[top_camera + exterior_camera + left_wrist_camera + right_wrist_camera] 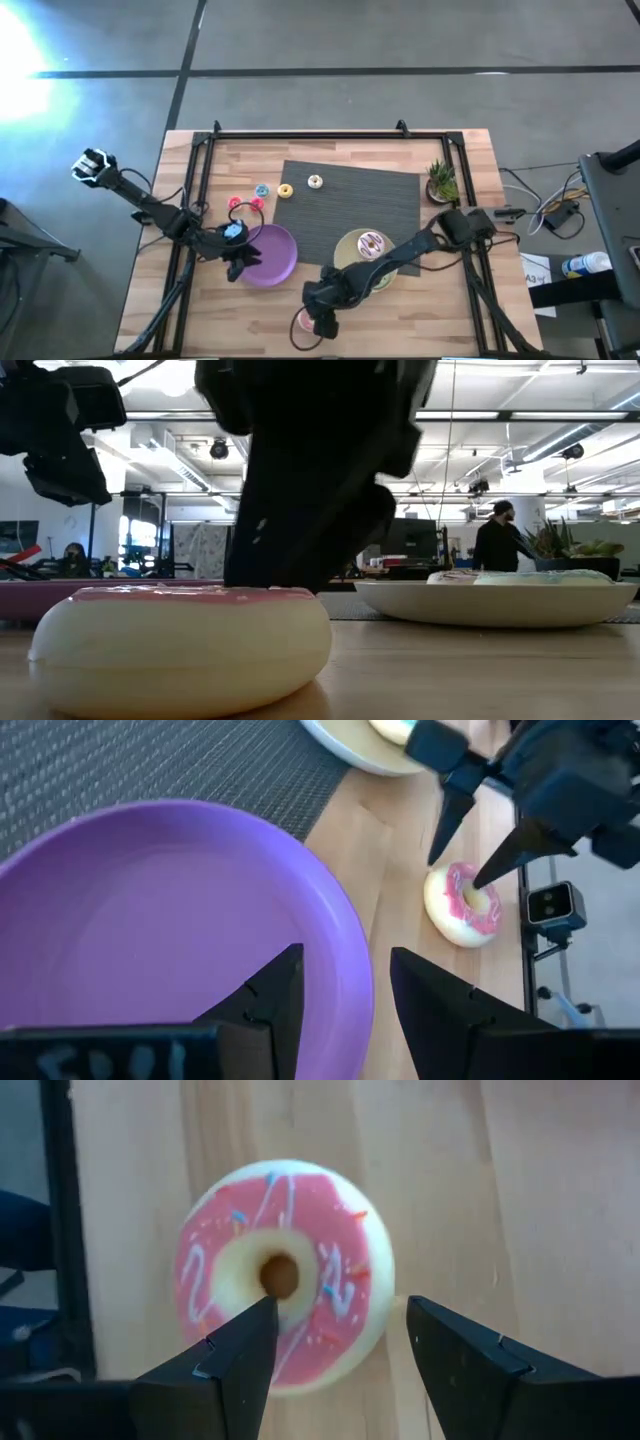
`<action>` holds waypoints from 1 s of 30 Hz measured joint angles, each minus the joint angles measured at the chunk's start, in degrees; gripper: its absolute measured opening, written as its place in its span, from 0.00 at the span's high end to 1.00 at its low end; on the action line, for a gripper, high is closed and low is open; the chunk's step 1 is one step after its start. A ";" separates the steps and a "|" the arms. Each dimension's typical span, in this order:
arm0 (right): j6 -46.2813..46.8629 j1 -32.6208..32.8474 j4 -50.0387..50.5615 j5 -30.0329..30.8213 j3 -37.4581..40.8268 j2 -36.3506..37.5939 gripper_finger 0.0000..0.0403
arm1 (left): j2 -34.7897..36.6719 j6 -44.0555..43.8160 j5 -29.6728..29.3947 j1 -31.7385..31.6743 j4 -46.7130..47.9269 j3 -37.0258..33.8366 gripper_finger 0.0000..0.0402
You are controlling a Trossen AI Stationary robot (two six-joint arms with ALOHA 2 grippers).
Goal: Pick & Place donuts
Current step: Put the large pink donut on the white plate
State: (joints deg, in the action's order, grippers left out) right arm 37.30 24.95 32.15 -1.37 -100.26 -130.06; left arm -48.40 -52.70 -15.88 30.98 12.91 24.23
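Observation:
The pink-iced donut [330,1240] lies flat on the bare wood near the table's near edge [304,320]. My right gripper [340,1310] is open above it, pointing down. One finger is over the donut's hole and the other is outside its rim. My left gripper [345,990] hovers open over the near rim of the purple plate [150,920]. A white-brown donut [372,243] lies on the cream plate [350,245]. The tiny red [235,203], blue [261,189], yellow [285,191] and white [315,182] donuts lie farther back. The green donut is partly hidden. My right gripper comes at the pink donut from above, its fingers astride one side of the ring. One fingertip [482,877] is at the hole [280,1275], and the other is beyond the outer rim. I cannot tell whether either finger touches it. The donut lies flat on the table.
A dark woven mat [350,200] covers the table's middle, with the cream plate on its near edge. A small potted plant [440,182] stands at the far right. A black frame [300,135] borders the table. A person [497,540] stands in the room behind.

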 joint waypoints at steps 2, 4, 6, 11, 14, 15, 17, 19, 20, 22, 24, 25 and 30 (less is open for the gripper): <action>0.02 0.02 0.29 0.04 -1.76 -1.26 0.47 | 0.06 1.19 0.00 0.00 -0.23 0.15 0.69; 0.00 0.00 0.67 0.07 -3.61 -2.57 0.47 | 0.13 1.64 0.00 0.00 -0.17 0.19 0.69; 0.00 -0.05 1.21 0.07 -5.33 -3.93 0.47 | 0.22 1.65 0.05 0.04 -0.10 0.17 0.69; -1.07 -0.07 4.74 1.45 -9.47 -6.56 0.47 | 0.34 1.56 0.87 0.04 -0.08 0.13 0.69; 0.07 -0.17 7.40 1.53 -11.31 -7.93 0.49 | 0.35 1.63 0.92 0.04 -0.37 0.11 0.69; 1.17 -0.20 8.47 1.54 -11.99 -8.20 0.51 | 0.35 1.63 0.94 0.04 -0.39 0.11 0.69; 2.57 -0.35 10.25 1.26 -13.07 -8.57 0.57 | 0.35 1.63 0.96 0.04 -0.41 0.11 0.69; 2.68 -0.42 10.91 1.20 -13.50 -8.55 0.67 | 0.34 1.65 0.96 0.04 -0.41 0.11 0.69; 2.66 -0.45 11.30 1.25 -13.85 -8.51 0.72 | 0.34 1.65 0.96 0.02 -0.45 0.11 0.69; 2.65 -0.57 13.54 1.79 -14.63 -7.91 0.83 | 0.33 1.65 0.98 0.02 -0.46 0.11 0.69; 3.33 -0.55 17.78 4.76 -15.52 -6.83 0.92 | 0.35 1.61 1.00 0.04 -0.50 0.11 0.69; 4.10 -0.53 19.84 7.03 -16.02 -6.01 0.94 | 0.35 1.61 1.02 0.03 -0.46 0.11 0.69; 13.16 -0.44 34.88 17.74 -16.15 0.50 0.94 | 0.31 1.59 0.60 0.04 -0.48 0.15 0.69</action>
State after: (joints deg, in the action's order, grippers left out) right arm 50.45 24.51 67.03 16.37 -116.41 -129.56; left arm -48.10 -51.11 -15.28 31.03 12.43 24.38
